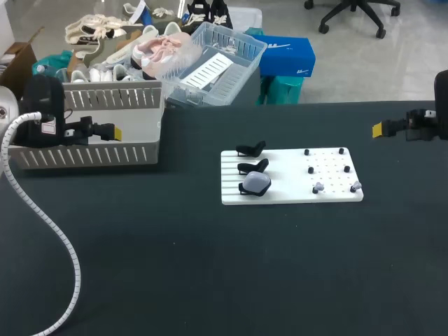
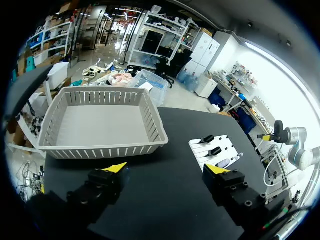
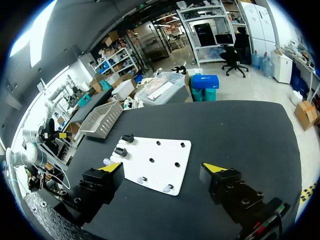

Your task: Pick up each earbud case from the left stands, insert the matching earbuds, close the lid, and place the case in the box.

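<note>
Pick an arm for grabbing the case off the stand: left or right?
Left, probably. The case sits on the board's left side, toward the open left gripper; the right gripper would cross the earbuds.

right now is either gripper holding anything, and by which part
Nothing is held: left gripper and right gripper are open and empty; the earbud case sits on the white board.

— Can you read the pale specks [image 1: 318, 187] on your white board [image 1: 280, 192]?
— No, too small to tell their shape. Same for the case [image 1: 255, 183]: you can't see how its lid stands. Your right arm [image 1: 423, 124] is cut off by the edge.
</note>
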### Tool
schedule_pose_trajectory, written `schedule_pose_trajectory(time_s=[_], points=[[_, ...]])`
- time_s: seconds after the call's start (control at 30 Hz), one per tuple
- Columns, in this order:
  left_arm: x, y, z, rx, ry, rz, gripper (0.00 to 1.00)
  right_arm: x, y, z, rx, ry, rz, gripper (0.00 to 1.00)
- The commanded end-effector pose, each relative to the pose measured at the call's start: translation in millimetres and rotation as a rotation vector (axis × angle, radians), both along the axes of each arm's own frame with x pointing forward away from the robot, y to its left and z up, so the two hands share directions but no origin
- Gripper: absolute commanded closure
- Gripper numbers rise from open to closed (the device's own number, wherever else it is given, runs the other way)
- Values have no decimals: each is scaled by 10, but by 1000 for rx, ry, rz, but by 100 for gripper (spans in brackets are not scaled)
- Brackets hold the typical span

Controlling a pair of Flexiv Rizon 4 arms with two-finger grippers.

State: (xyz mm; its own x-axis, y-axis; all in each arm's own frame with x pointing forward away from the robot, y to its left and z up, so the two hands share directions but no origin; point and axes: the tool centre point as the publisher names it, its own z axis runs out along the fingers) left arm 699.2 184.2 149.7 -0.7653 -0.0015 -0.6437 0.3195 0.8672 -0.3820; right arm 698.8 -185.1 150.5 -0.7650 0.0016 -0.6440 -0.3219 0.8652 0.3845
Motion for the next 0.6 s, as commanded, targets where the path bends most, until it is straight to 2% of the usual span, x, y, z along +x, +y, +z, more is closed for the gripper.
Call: schedule_pose_trajectory(time_s=[0.03, 0.07, 0.13, 0.2, 0.23, 0.33, 0.43, 0.5, 0.6], points=[[6, 1, 7, 2, 3, -1, 0, 8, -5, -2, 1, 1, 2, 0], [6, 1, 7, 2, 3, -1, 0, 8, -5, -2, 1, 1, 2, 0], [113, -45, 46, -6, -57, -92, 0, 8, -5, -2, 1, 1, 2, 0], [197, -119, 64, 19, -109, -199, 0, 8, -5, -2, 1, 1, 2, 0], [227, -161, 76, 57, -133, -239, 0, 8, -5, -2, 1, 1, 2, 0], [210, -309, 157, 95, -211, -429, 0, 8, -5, -2, 1, 1, 2, 0], [169, -455, 203, 83, -294, -636, 0, 8, -5, -2, 1, 1, 2, 0], [169, -550, 177, 88, -319, -735, 0, 8, -5, -2, 1, 1, 2, 0], [152, -710, 88, 147, -345, -873, 0, 8, -5, -2, 1, 1, 2, 0]])
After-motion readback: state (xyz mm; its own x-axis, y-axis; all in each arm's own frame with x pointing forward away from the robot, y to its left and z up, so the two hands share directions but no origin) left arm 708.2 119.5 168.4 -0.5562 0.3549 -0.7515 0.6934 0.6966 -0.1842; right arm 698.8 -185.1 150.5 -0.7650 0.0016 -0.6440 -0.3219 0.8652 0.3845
